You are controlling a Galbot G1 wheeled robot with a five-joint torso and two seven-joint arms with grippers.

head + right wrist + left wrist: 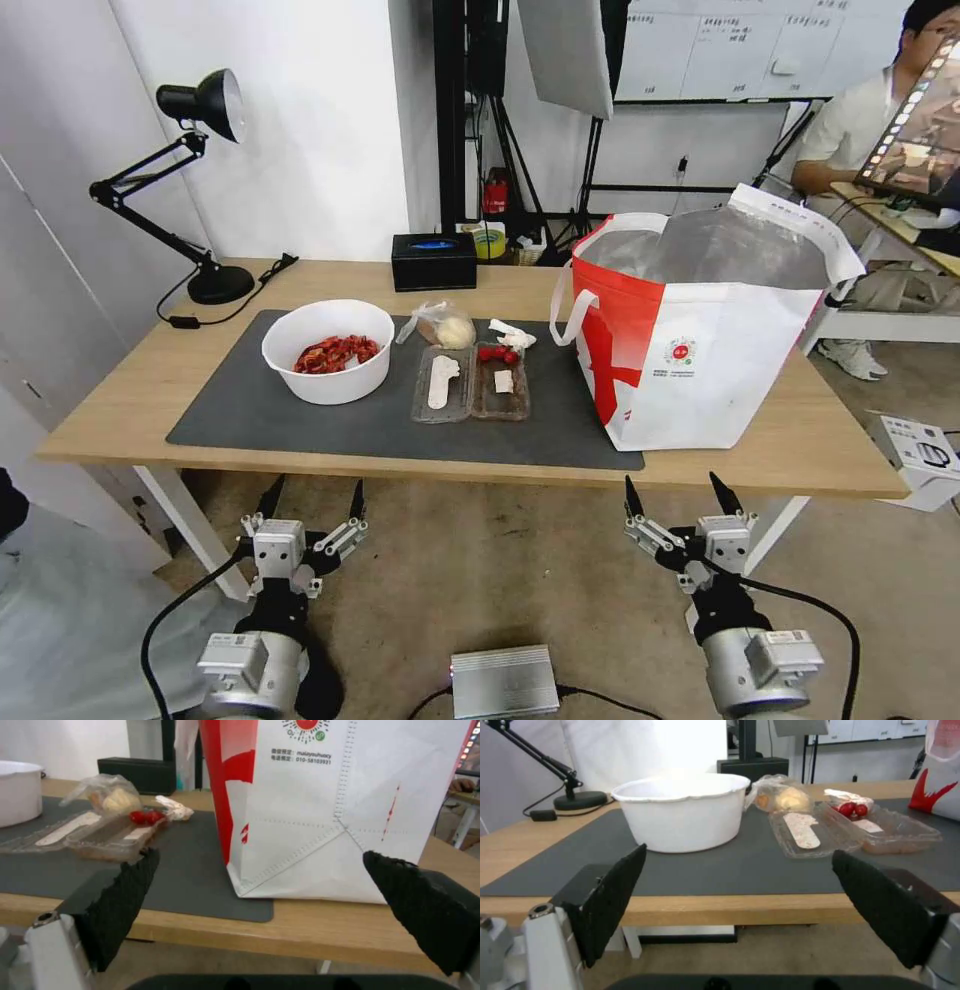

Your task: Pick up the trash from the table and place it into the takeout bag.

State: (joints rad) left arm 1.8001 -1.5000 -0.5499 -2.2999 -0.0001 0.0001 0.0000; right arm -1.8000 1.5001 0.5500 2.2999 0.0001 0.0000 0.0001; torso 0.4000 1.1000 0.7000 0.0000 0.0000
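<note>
Now hovering short of worktop [130, 400], left end effector [311, 500] and right end effector [682, 494] both spread apart, holding nothing. Sitting on mat: bowl [328, 350] at 11 o'clock, tray [471, 383] at 12, takeout bag [700, 330] at 1. Advising rim grip, keeping bowl level.

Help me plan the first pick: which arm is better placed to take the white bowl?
Probably the left. The left end effector hangs open in front of the table edge, nearly in line with the white bowl. The right end effector, also open, faces the takeout bag, farther from the bowl.
</note>
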